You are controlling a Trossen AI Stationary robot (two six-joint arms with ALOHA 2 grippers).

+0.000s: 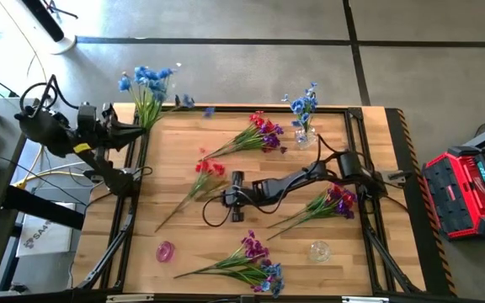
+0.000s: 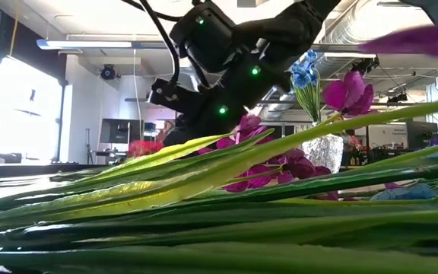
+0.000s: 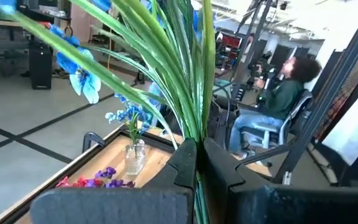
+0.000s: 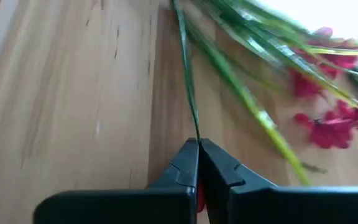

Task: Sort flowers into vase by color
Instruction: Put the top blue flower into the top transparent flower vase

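Right pincer (image 1: 237,195) is seen low over mid-table, pressed together on a thin leaf or stem of the red spray (image 1: 210,168), near its blossoms. From the tips the stem runs straight ahead; in the high view the spray's long axis slants from its stem end at lower left up toward the red blossoms, which lie just beyond the tips and slightly to the side. In the right wrist view the stem (image 4: 188,87) is pinched between the fingertips (image 4: 188,158), with the red blossoms off to the right. The spray appears to rest on the table (image 1: 183,219) for most of its length.

Left pincer (image 3: 197,158) is held at the table's far left edge, closed on a blue spray (image 1: 148,84) whose stems rise upright from the tips.

The vase with blue flowers (image 1: 304,130) stands well beyond the right pincer, behind its arm. An empty glass vase (image 1: 319,250) sits nearer.

Whether the pinched stem is lifted off the wood cannot be told. The low view is largely blocked by leaves of a near spray (image 2: 204,190).
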